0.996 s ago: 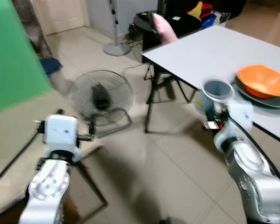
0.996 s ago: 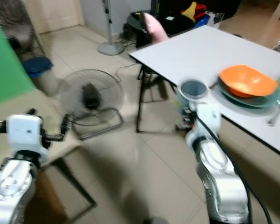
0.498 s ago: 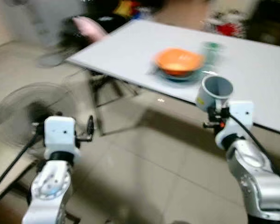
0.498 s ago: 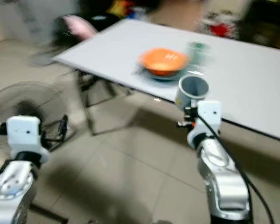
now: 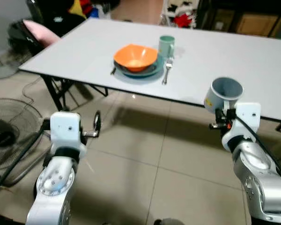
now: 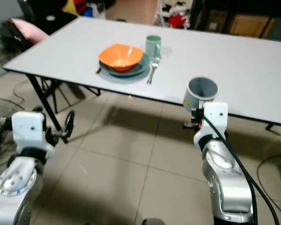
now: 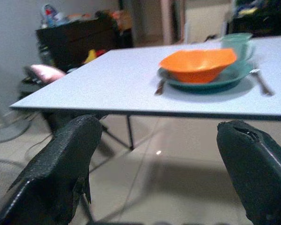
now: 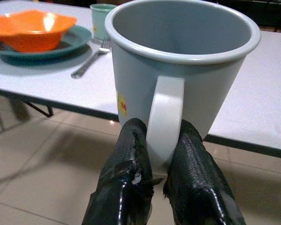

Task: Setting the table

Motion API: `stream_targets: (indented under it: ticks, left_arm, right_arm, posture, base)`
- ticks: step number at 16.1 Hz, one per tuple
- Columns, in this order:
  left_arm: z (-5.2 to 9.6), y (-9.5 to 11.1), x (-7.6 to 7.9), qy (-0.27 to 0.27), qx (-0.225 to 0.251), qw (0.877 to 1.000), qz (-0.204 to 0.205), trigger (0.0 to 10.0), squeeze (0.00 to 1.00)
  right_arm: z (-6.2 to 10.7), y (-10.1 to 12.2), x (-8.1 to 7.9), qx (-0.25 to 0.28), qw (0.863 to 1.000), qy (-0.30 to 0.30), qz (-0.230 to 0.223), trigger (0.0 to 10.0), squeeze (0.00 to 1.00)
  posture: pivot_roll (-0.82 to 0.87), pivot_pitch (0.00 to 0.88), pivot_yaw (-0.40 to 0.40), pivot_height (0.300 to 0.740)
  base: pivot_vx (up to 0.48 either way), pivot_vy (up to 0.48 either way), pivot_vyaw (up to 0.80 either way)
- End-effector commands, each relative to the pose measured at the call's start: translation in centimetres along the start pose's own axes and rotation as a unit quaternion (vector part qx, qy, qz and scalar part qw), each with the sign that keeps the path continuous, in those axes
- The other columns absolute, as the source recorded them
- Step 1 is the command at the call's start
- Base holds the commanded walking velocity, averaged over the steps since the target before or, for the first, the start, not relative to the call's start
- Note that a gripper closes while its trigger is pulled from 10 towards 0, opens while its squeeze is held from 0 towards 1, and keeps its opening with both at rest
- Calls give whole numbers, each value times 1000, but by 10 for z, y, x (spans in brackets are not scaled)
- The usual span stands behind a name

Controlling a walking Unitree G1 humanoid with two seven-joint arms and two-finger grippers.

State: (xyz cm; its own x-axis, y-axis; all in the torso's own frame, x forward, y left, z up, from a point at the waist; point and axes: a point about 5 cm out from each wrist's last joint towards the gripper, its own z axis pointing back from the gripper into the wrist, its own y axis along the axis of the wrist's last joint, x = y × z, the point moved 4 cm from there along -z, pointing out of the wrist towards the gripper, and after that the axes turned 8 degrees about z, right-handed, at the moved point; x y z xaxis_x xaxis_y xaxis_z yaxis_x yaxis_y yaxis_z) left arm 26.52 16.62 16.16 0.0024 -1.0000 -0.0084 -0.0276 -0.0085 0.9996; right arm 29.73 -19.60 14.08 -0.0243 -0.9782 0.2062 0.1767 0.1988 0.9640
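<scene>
Mug (image 8: 178, 70) pinched at its handle by right gripper (image 8: 161, 154), short of table edge (image 5: 187, 101).

Even indoor light, sharp, dim background

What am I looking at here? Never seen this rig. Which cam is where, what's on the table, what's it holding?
It is a walking humanoid robot with two silver arms, each ending in a two-fingered black claw. Two pictures come from the head's stereo camera, looking down; the other two come from cameras on each wrist, looking along the fingers.

The right claw is shut on the handle of a pale blue mug, held upright near the white table edge. The left claw is open, holding nothing.

On the table: an orange bowl on a teal plate, a green cup behind, a fork beside the plate.
</scene>
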Motion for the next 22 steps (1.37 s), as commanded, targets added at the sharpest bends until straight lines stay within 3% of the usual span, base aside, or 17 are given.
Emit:
stream_targets:
  ticks: [1, 5, 17, 22]
  left_arm:
    - [0, -1, 0, -5, -1, 1000, -3, 10000, 0]
    - [-2, -1, 4, -21, 1, 1000, 3, 10000, 0]
    - [-5, -3, 13, -51, -1, 999, 4, 10000, 0]
    - [-9, -2, 11, -45, 3, 999, 3, 10000, 0]
  right_arm:
    - [1, 8, -1, 20, 1000, 0, 8, 10000, 0]
    - [1, 9, -3, 20, 1000, -2, -19, 10000, 0]
    - [8, 2, 8, 6, 999, -31, -15, 10000, 0]
    - [-1, 14, 7, 32, 999, -19, 5, 10000, 0]
  posture:
    - [-102, 24, 33, 740]
    - [-109, 21, 37, 740]
    - [-128, 26, 61, 740]
    - [-132, 14, 61, 740]
  base:
    - [244, 0, 0]
    - [270, 0, -303]
    - [273, 0, -799]
    - [281, 0, -554]
